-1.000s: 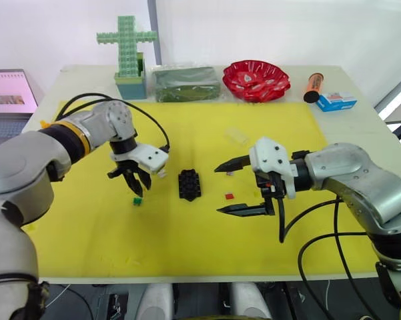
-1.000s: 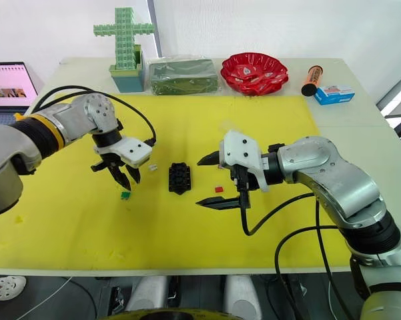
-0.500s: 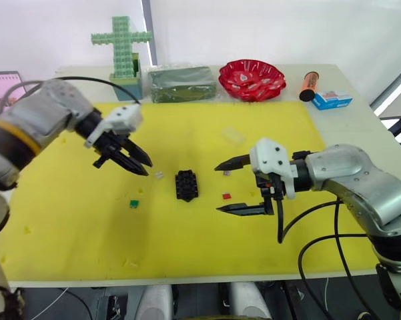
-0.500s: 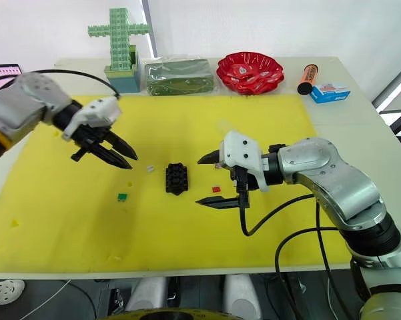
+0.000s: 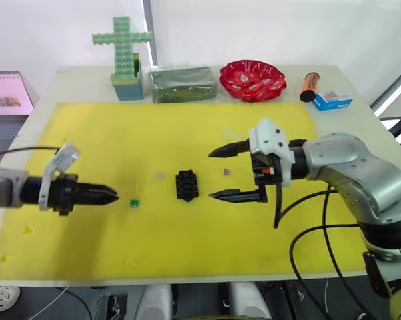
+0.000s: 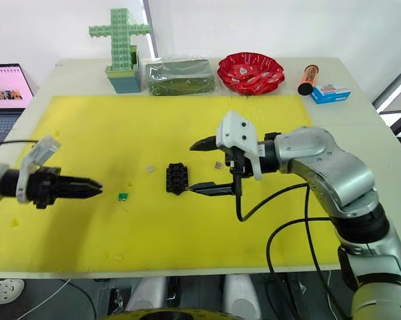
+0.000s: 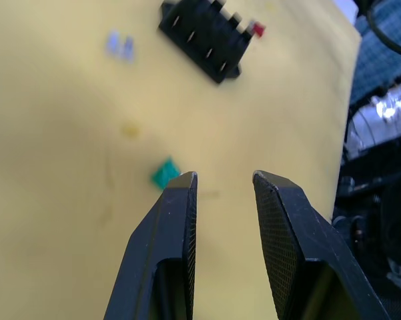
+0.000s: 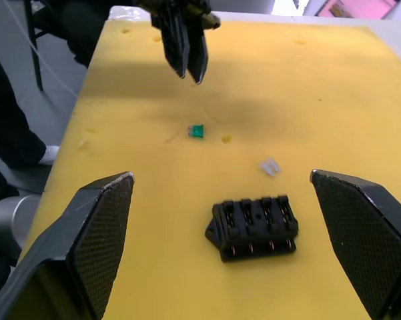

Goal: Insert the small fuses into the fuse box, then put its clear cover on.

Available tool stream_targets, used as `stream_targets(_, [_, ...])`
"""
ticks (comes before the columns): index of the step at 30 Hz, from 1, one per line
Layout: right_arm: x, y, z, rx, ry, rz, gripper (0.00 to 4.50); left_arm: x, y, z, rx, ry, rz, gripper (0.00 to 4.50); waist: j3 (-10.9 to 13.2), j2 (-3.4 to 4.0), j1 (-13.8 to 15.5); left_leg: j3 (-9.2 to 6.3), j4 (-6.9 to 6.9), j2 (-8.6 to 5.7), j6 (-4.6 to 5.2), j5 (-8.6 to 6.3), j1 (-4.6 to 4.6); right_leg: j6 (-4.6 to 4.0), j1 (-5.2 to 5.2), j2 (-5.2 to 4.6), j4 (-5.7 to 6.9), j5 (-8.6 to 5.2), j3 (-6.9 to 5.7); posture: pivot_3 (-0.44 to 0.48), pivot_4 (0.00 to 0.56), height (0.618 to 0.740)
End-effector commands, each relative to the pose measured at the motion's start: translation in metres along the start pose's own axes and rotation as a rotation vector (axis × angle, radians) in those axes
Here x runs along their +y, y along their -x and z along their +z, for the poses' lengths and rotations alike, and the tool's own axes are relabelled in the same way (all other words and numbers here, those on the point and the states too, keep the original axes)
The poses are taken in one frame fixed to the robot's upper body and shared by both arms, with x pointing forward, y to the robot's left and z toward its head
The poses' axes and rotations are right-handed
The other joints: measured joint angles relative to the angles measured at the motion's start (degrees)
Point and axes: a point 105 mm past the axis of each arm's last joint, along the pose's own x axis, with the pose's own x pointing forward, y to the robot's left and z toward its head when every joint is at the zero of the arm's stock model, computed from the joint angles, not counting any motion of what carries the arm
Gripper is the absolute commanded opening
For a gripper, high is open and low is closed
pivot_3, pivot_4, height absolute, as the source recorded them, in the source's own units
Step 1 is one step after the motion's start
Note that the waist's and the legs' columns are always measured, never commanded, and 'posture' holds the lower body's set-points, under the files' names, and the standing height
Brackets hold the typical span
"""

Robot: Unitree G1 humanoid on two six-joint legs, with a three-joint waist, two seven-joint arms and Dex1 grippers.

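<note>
Both arms moved: your left gripper (image 5: 110, 196) retreated, jaws nearly together, empty; right gripper (image 5: 217, 173), jaws wide apart, now faces the fuse box (image 5: 187, 185).

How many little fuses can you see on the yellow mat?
4: green fuse before the left gripper, grey fuse left of the fuse box, mauve fuse right of it, red fuse right too.

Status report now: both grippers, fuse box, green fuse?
Left gripper slightly open, empty, near green fuse. Right gripper wide open, empty, facing fuse box. Fuse box between them.
</note>
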Motion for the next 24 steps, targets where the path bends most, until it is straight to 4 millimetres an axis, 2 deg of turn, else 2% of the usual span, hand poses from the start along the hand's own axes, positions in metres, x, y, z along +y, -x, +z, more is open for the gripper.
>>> stream_targets(1, [-0.001,-0.01,0.0,0.016,0.071,0.027,4.5,-0.007,0.001,0.005,-0.031,-0.027,0.007,1.39,0.0,0.0,0.2,0.04,0.0,-0.02,0.0,0.0,0.0,0.0,0.0,-0.02,0.0,0.0,0.01,0.0,0.15,0.74])
stream_targets(5, [-0.004,-0.018,0.0,0.008,0.083,0.04,4.5,0.001,0.0,-0.006,-0.011,0.012,0.056,1.39,0.0,0.0,0.4,0.09,-0.01,-0.03,0.0,0.0,0.01,0.0,-0.04,0.01,0.01,0.01,0.02,0.0,0.15,0.74])
stream_targets(9, [-0.004,-0.02,0.0,0.004,0.087,0.048,4.5,0.003,0.001,-0.007,-0.006,0.07,0.057,2.59,0.0,0.0,0.5,0.11,-0.01,-0.03,0.0,0.0,0.0,0.0,-0.05,0.04,0.02,0.01,0.02,0.0,0.15,0.74])
stream_targets(14, [-0.002,-0.021,-0.001,0.003,0.085,0.055,4.5,0.012,-0.004,-0.003,-0.034,0.169,0.045,4.41,0.0,0.0,0.8,0.1,0.01,-0.04,0.0,0.0,0.01,0.0,-0.04,0.05,0.02,0.02,0.02,0.0,0.15,0.74])
stream_targets(24, [-0.001,-0.02,-0.005,0.023,0.087,0.048,4.5,0.023,-0.025,-0.006,-0.031,0.349,-0.01,4.46,0.0,0.0,0.8,0.09,0.0,-0.05,0.0,0.0,0.01,0.0,-0.04,0.08,0.05,0.02,0.03,0.0,0.15,0.74])
